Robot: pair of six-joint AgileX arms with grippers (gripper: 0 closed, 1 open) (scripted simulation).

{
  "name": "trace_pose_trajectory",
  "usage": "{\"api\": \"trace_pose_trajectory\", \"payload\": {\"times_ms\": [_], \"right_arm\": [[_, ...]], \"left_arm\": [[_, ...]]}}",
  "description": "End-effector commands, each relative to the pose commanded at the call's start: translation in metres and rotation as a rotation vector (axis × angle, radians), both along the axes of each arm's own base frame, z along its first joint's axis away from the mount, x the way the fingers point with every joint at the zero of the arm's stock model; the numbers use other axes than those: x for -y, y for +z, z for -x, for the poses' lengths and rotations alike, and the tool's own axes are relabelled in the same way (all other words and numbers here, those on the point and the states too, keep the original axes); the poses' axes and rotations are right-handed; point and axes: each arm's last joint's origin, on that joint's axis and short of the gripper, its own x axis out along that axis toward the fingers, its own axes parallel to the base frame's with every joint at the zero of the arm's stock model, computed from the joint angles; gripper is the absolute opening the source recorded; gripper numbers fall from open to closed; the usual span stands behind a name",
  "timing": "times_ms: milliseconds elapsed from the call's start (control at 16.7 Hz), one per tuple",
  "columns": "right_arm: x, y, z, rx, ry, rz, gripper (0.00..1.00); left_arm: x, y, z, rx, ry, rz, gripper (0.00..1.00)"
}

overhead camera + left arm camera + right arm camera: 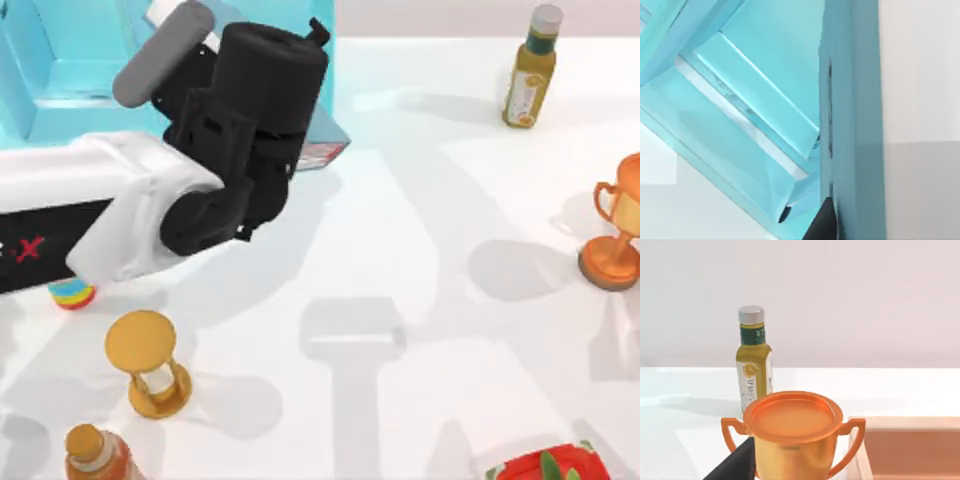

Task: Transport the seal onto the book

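My left arm reaches across the back left of the table, and its black wrist covers what lies beneath it. The seal is hidden. In the left wrist view a darker teal-blue slab, which I take for the book, stands close to the camera, with a dark fingertip right beside it. In the top view a teal corner of the book peeks out from under the wrist. In the right wrist view, a dark finger of the right gripper shows next to the orange trophy cup.
A light-blue shelf unit stands at the back left. A golden hourglass and an orange bottle are at the front left, with a rainbow toy beside them. A yellow-green bottle stands back right, the trophy at the right edge, a red package in front.
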Motion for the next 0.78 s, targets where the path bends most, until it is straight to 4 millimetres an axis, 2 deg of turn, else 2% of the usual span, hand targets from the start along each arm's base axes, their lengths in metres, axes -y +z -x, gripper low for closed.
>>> {"api": "trace_pose_trajectory", "payload": {"times_ms": [240,420,600,780], "right_arm": [[0.000,0.000,0.000,0.000,0.000,0.000,1.00],[0.000,0.000,0.000,0.000,0.000,0.000,1.00],[0.000,0.000,0.000,0.000,0.000,0.000,1.00],[0.000,0.000,0.000,0.000,0.000,0.000,1.00]], "left_arm": [[0.064,-0.034,0.016,0.000,0.158,0.237,0.00],[0.104,-0.059,0.035,0.043,0.259,0.393,0.00],[0.134,-0.078,0.053,0.111,0.335,0.532,0.00],[0.154,-0.091,0.066,0.176,0.377,0.633,0.00]]}}
